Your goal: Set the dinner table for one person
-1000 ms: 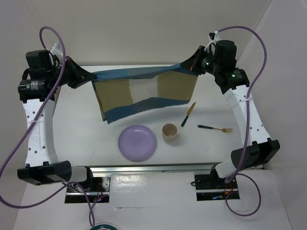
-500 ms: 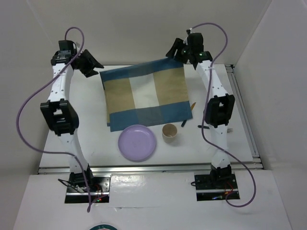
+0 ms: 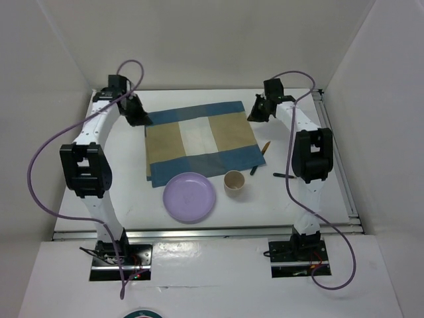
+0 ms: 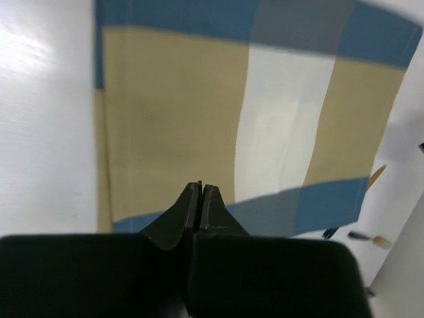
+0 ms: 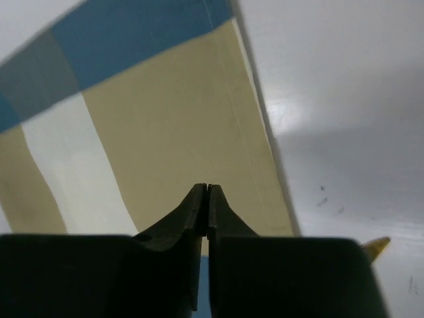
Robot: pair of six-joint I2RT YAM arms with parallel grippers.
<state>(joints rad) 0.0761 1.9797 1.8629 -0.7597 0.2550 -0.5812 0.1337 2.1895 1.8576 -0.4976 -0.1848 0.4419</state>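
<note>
Below the left gripper (image 4: 201, 188) and right gripper (image 5: 207, 188), fingers together on nothing, the dinner table (image 3: 265, 202).

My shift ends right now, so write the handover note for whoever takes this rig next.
Left gripper: shut, at the placemat's far left corner; no grip on it visible.
Right gripper: shut, at the far right corner, likewise.
Placemat lies flat on the dinner table. Purple plate and cup sit at its near edge; knife and fork lie off its right side.
Done: mat spread.
Left: probably plate, cup, knife and fork into their places at the mat.
</note>
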